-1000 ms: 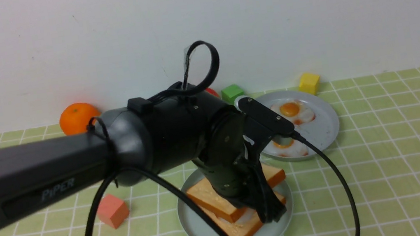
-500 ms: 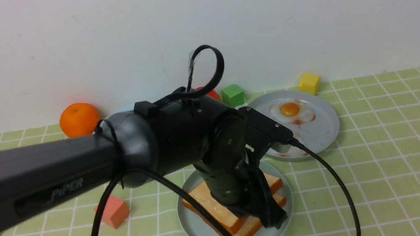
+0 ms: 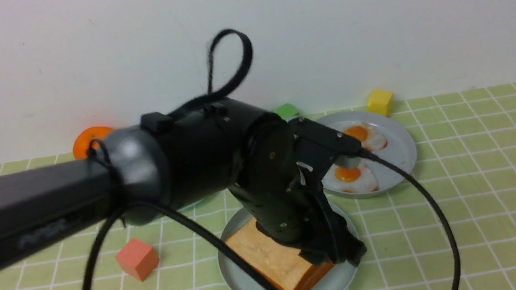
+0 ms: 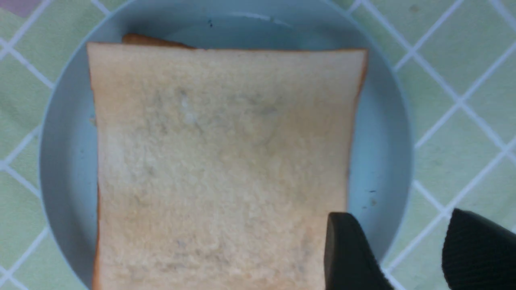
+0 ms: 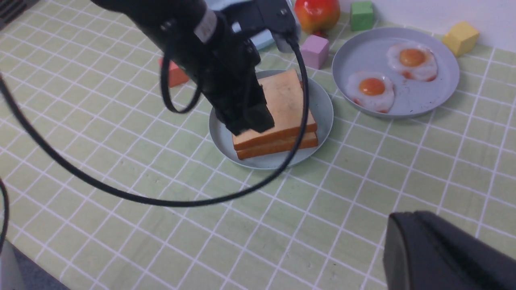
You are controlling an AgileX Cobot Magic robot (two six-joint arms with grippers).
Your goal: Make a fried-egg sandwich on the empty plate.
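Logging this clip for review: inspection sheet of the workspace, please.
Surface: green checked tablecloth.
Job's things: two toast slices stacked on the pale plate; no egg visible between them; two fried eggs on the grey plate.
Clutter: yellow block, green block, purple block, pink block, apple, orange.
Grippers: left gripper open above the toast; right gripper shut.
Cables: black cable loops off the left arm beside the toast.
Surroundings: white wall.

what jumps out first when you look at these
The black left arm fills the front view, its left gripper open over two stacked toast slices on the pale plate in the middle. Behind and to the right, two fried eggs sit on a grey plate.
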